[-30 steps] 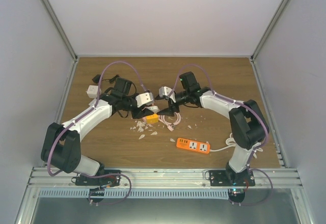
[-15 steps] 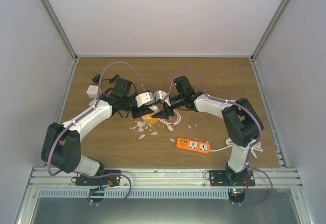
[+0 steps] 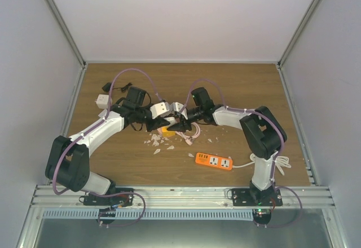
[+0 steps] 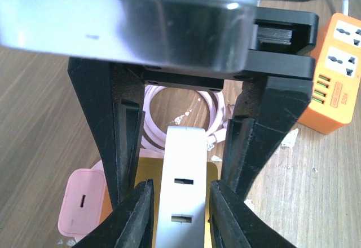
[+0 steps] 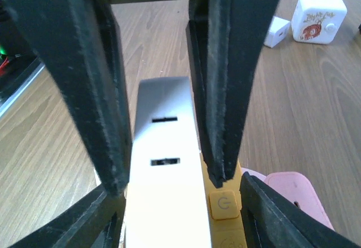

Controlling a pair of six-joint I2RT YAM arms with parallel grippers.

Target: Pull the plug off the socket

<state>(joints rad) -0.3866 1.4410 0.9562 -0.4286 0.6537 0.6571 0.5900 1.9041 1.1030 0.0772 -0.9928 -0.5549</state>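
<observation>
Step in hand: both arms converged at the centre of the brown wood-grain surface [image 3: 237, 90], white plug block already up in the air, right claw closing on it

Task's thing: flat white rectangular plug block with two slots [image 4: 181, 194] is held in the air above a small yellow square socket block [image 5: 224, 203], at roughly 11 o'clock from the orange power strip [image 3: 214, 161]

Left claw [image 4: 180, 203]: black fingers pressed against both flat sides of the white plug block, gripping it

Right claw [image 5: 169, 175]: fingers straddle the same block from the opposite side, close to the white block; firm contact cannot be told

Nearby: pink charger block [image 4: 82, 203] at 9 o'clock of the socket in the left wrist view; coiled pale pink cable [image 4: 155, 118] behind; white scraps [image 3: 158, 142] scattered at 6 o'clock

Next move calls for: the right claw closing on the white block that the left holds, no twisting
</observation>
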